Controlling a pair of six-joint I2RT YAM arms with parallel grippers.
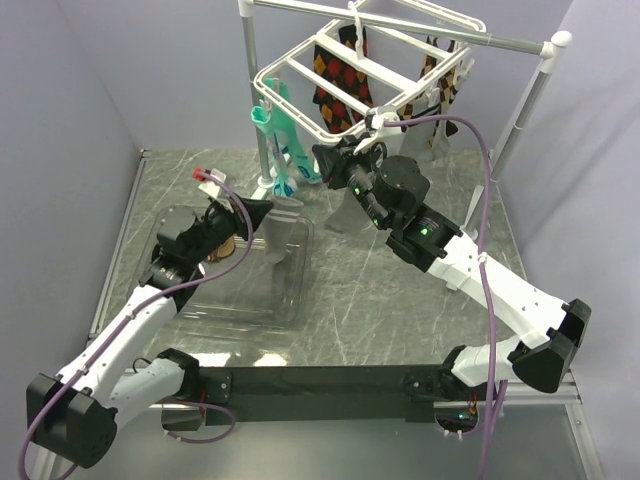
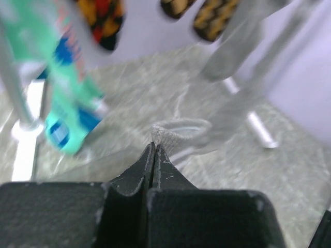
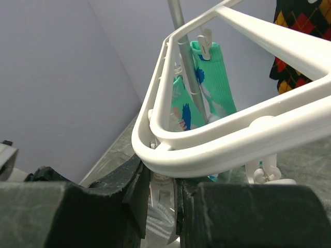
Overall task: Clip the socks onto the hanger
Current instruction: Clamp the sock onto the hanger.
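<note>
Since the left tool (image 2: pixel 154 148) is clenched tight on the cuff of a grey sock (image 2: pixel 182 129), that arm is the one carrying the piece to be hung. From the closed fingertips the sock runs away from the tool and droops. Its long axis points forward and to the right, toward the rack, and the foot end hangs low over a clear tray (image 1: pixel 250 295) on the worktop (image 1: pixel 400 290).

The right tool (image 3: pixel 161 192) sits higher and further in, tucked under the near corner of the hanger (image 3: pixel 222 139). Its jaws press on either side of a white clip (image 3: pixel 163 199) dangling there, apparently squeezing it. A second grey sock (image 1: pixel 350 215) hangs just below this tool, and I cannot tell whether the clip already bites that sock or is free.

The held cuff lies to the left of and below that corner, near it but apart. The coming move looks like a lift up and to the right by the left arm, feeding the cuff edge into a clip's mouth. Teal socks (image 3: pixel 214 77) hang just beyond.
</note>
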